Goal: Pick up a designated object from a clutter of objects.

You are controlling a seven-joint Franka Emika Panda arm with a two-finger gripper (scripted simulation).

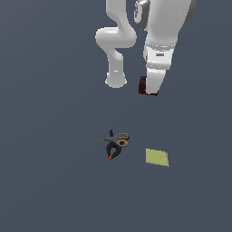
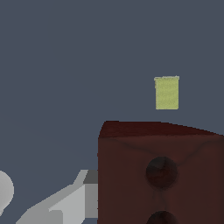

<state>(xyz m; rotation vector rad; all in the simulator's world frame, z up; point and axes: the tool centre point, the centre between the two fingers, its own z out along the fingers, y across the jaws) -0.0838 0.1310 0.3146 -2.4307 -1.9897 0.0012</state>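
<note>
The designated object, a dark reddish-brown block [image 1: 142, 85], sits at the end of my white arm, mostly covered by the hand in the exterior view. In the wrist view the block [image 2: 162, 148] fills the near part of the picture and shows dark round spots. My gripper [image 1: 150, 91] is shut on it, with one grey finger [image 2: 83, 194] against its side; the other finger is out of view. The block is held well above the floor. The rest of the clutter lies below: scissors with orange-yellow handles [image 1: 118, 138], a black red-tipped clamp [image 1: 112, 150] and a yellow-green pad [image 1: 157, 157].
The arm's white base [image 1: 116, 79] stands at the exterior view's left of the held block. The yellow-green pad [image 2: 166, 92] shows small and far below in the wrist view. The floor is dark grey-blue [image 1: 54, 181].
</note>
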